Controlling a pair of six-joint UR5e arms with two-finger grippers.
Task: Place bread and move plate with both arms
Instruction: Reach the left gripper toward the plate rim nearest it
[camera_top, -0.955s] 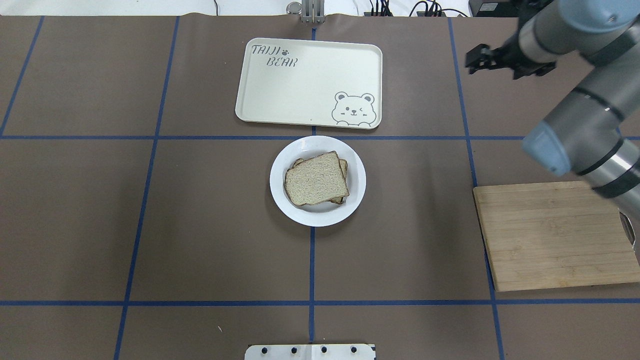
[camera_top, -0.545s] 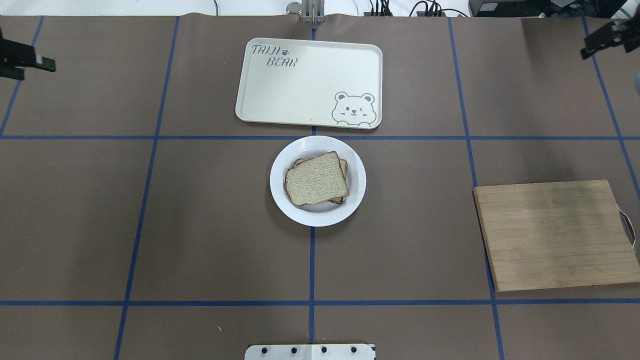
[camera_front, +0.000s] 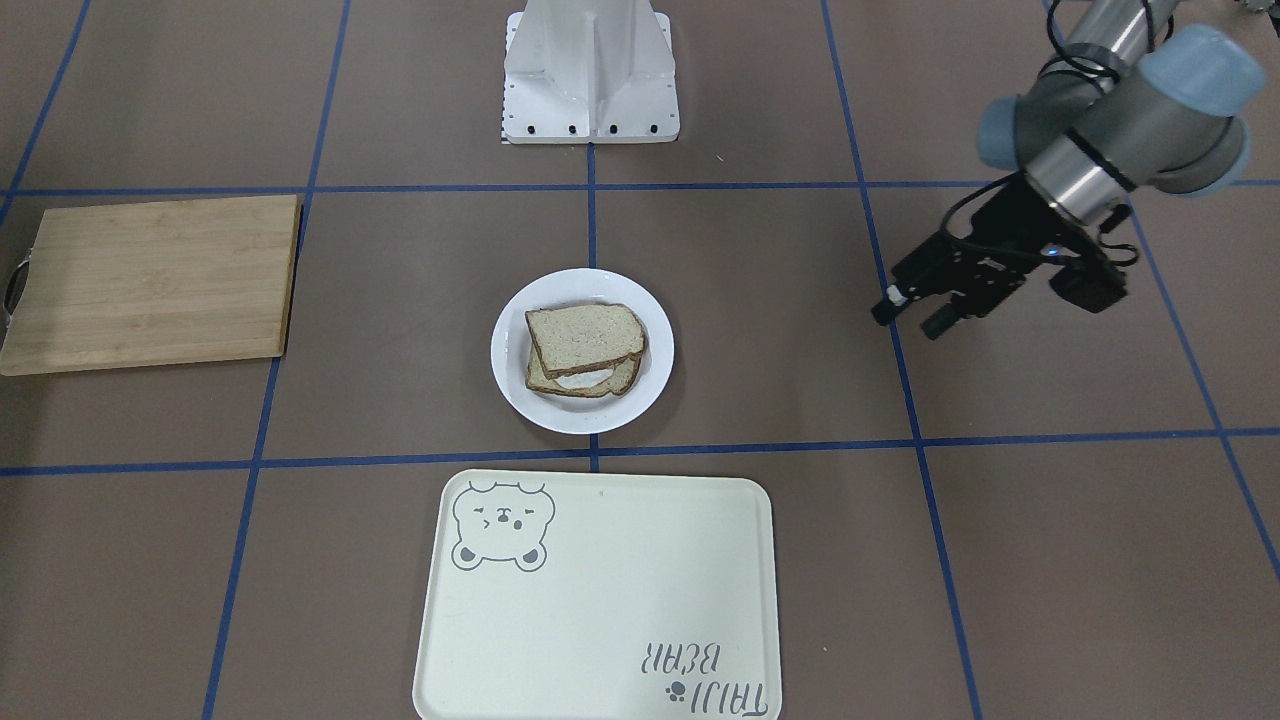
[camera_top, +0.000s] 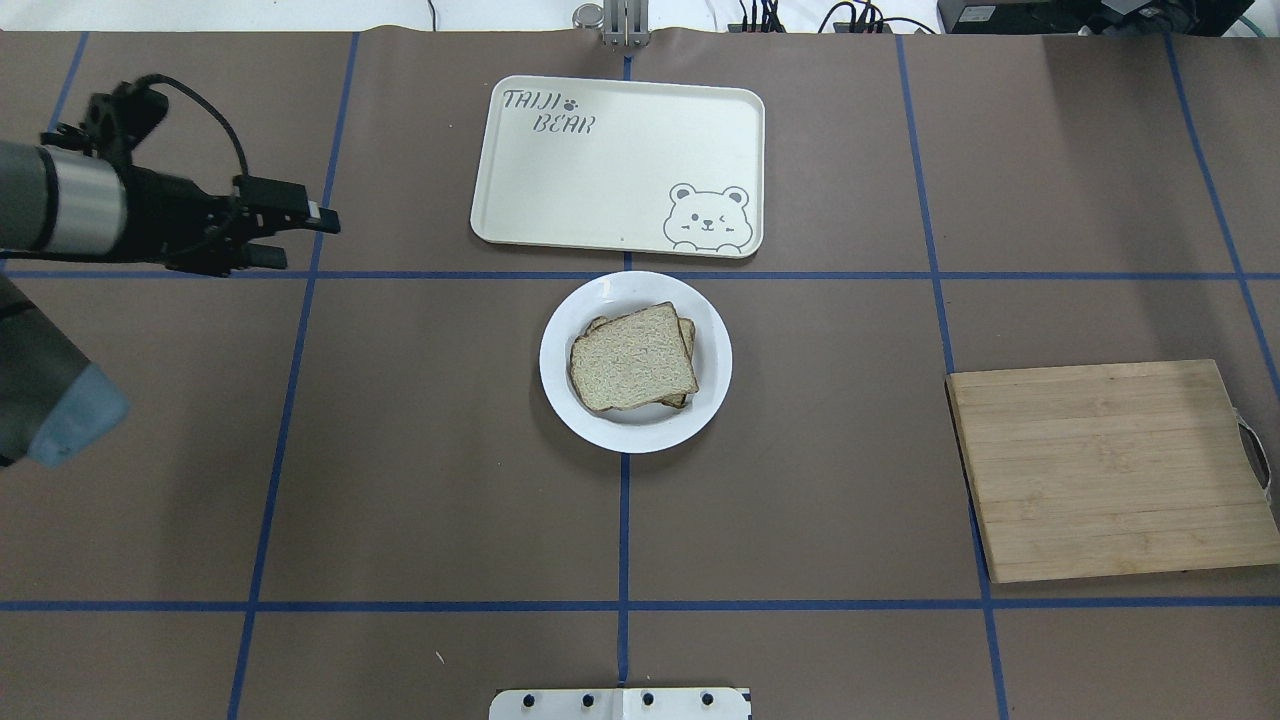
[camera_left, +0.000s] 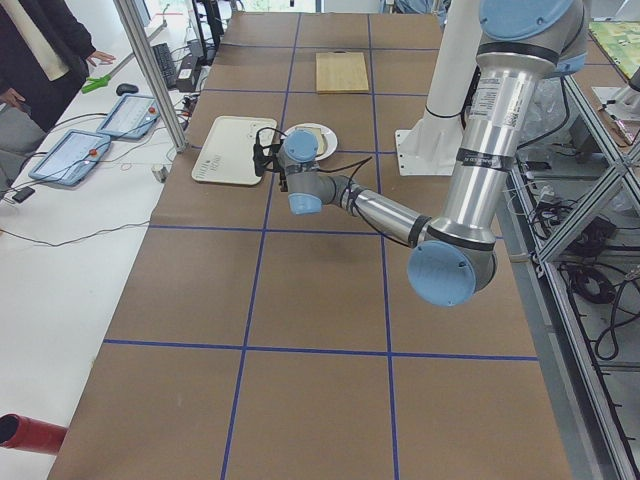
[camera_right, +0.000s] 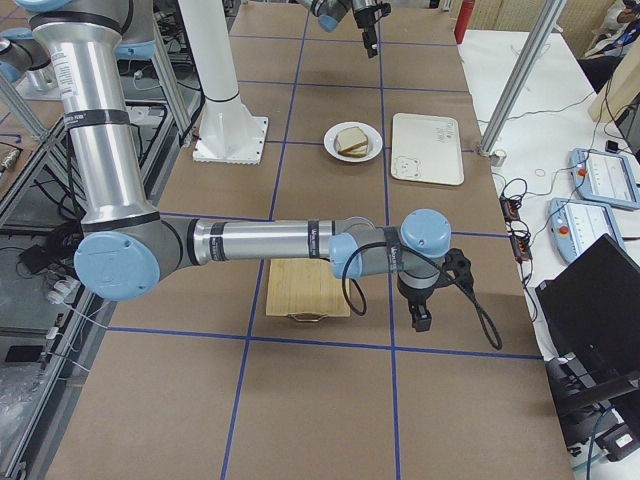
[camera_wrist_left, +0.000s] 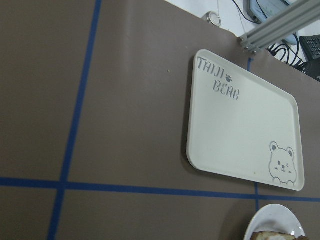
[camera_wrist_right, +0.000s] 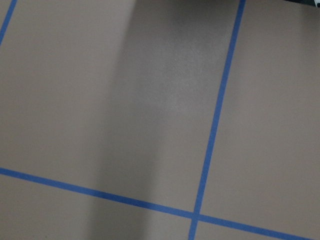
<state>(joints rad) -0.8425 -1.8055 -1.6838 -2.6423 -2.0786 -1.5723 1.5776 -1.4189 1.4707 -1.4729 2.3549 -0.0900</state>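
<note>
Left gripper (camera_top: 298, 241) fingers spread, nothing between them. Hangs over bare table on robot's left side, pointing toward centre, well apart from plate (camera_top: 640, 437). Bread (camera_top: 632, 358) lies on plate, stacked on second slice; what looks like egg white shows beneath it in front-facing view. Plate at table centre, just beside cream bear tray (camera_top: 600, 170). Right gripper (camera_right: 421, 318) seen only from side, past wooden board (camera_right: 300, 290); spread or pressed together, cannot tell.
</note>
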